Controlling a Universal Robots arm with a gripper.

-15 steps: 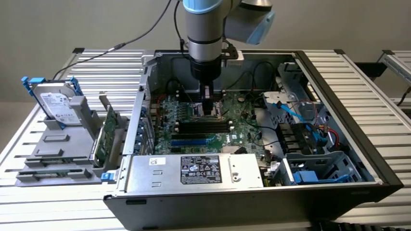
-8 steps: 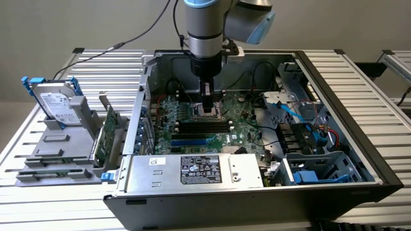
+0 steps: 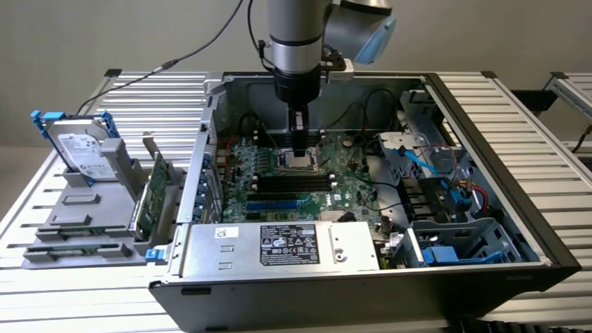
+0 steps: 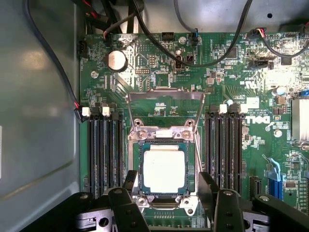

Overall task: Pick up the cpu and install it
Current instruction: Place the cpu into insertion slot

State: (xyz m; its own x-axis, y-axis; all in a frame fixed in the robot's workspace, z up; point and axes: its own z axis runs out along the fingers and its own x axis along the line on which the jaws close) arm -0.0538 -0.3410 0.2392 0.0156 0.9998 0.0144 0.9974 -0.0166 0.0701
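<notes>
- The arm reaches straight down into the open case, which lies on its side on the slatted bench; its tip is low over the middle of the green board.
- The jaws are open and grip nothing; in the wrist view the two black fingers stand well apart, one to each side of the socket.
- The cpu lies flat in the socket, silver top up, square with its frame; it sits between the fingers, and whether they touch it cannot be told.
- The socket's metal plate is swung back, away from the cpu, so the chip is uncovered.
- Black memory slots run in banks on both sides of the socket; a round battery sits further up the board; dark cables loop across it.
- On the exterior view's left, outside the case, a hard drive with a blue bracket stands upright in a grey holder.
</notes>
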